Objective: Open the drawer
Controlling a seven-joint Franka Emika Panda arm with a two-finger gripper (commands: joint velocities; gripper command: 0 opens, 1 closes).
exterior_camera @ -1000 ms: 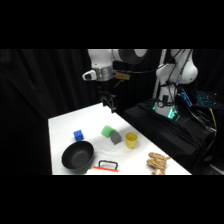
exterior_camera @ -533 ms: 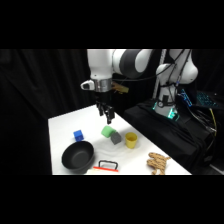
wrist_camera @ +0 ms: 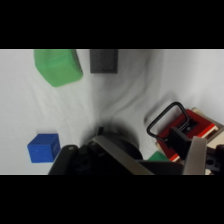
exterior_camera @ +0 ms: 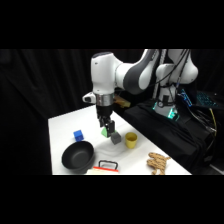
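Side view: the drawer (exterior_camera: 105, 168) sits at the counter's near edge, its red-orange front facing away from the camera and its thin black loop handle (exterior_camera: 108, 163) sticking out on that far side. Just to the drawer's left lies the black bowl (exterior_camera: 78, 155), and beyond the bowl a small blue cube (exterior_camera: 78, 135). To the drawer's right, also near the edge, is a tan knobbly object (exterior_camera: 158, 162); farther back on that side stands a yellow cup (exterior_camera: 131, 140). Behind the drawer, toward the counter's (exterior_camera: 62, 125) middle, a grey block (exterior_camera: 115, 138) lies beside a green block (exterior_camera: 104, 132), and the gripper (exterior_camera: 107, 130) hangs nearer the camera than these two, high above the area by the drawer and bowl. The fingers are spread wide open. In the wrist view the drawer (wrist_camera: 192, 132) shows at the right with its handle (wrist_camera: 169, 116) looping toward the centre, the green block (wrist_camera: 58, 65) and grey block (wrist_camera: 104, 60) along the top, and the blue cube (wrist_camera: 44, 148) at the lower left.
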